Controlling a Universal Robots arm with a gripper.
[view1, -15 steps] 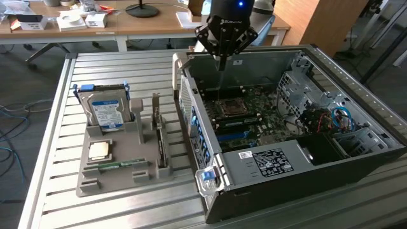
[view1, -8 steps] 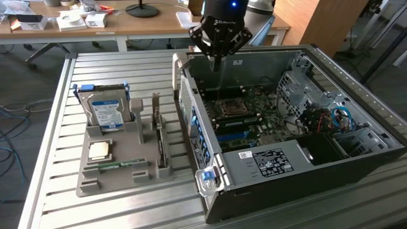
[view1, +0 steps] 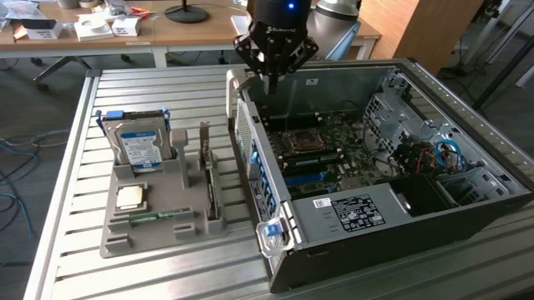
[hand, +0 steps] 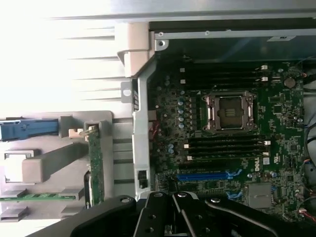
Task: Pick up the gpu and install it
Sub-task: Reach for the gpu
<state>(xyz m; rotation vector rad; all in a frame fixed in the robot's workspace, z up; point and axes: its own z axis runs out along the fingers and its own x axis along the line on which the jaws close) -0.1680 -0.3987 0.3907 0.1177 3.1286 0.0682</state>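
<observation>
The gpu (view1: 209, 182) stands on edge in a slot of the grey holder tray (view1: 159, 234), at the exterior view's left of the open computer case (view1: 401, 206). In the wrist view the gpu (hand: 95, 168) shows as a thin green strip beside the case wall. My gripper (view1: 269, 84) hangs above the case's far corner, over the motherboard (view1: 321, 147), well apart from the gpu. Its fingers are shut together with nothing between them. Its black linkage (hand: 173, 210) sits over the board near the blue slot (hand: 205, 175).
On the holder tray a silver hard drive (view1: 137, 147) stands upright, with a processor chip (view1: 131, 197) lying flat and a narrow memory stick (view1: 157, 215) standing on edge. The slatted metal table (view1: 125, 87) carries tray and case. A wooden desk (view1: 167, 31) with boxes stands behind.
</observation>
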